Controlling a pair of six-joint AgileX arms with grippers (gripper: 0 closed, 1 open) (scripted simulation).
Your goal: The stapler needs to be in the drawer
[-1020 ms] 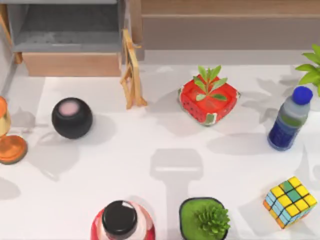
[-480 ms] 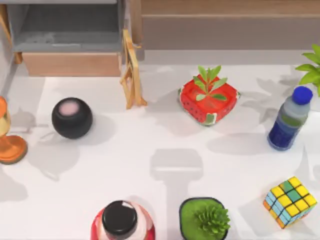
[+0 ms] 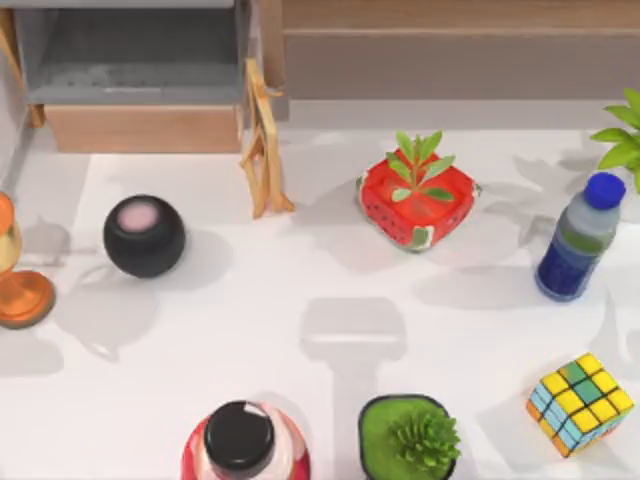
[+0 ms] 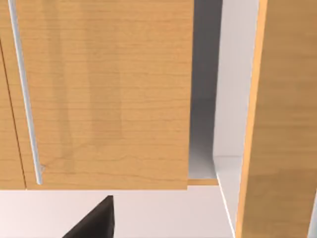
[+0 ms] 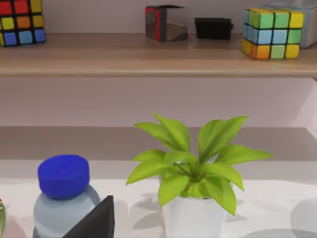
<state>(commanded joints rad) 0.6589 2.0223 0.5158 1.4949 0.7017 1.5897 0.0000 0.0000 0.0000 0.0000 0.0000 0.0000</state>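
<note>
Top view: you find the drawer (image 3: 140, 128) in the upper left of the frame, pulled open, its grey interior behind the light tan front panel. You cannot tell from these views where the stapler lies. Just right of the drawer a small wooden stand (image 3: 262, 150) rests on the white table (image 3: 300, 290). A long brown-grey cabinet panel (image 3: 460, 60) runs along the upper right.

Below the drawer sits a black ball (image 3: 144, 236), with an orange goblet (image 3: 20, 290) at the left edge. The strawberry planter (image 3: 416, 200) stands at centre right, well apart from the drawer. A blue-capped bottle (image 3: 578, 240) and a leafy plant (image 3: 625, 135) occupy the right edge, a Rubik's cube (image 3: 580, 403) the lower right. A succulent pot (image 3: 410, 438) and a black-capped red bottle (image 3: 240, 440) sit at the bottom edge.

Left wrist view: a dark wedge of the left gripper (image 4: 94, 223) faces a tan wooden panel with a silver handle (image 4: 25, 94). Right wrist view: the right gripper (image 5: 94, 223) faces the bottle and plant. For both, you cannot tell the grip state.
</note>
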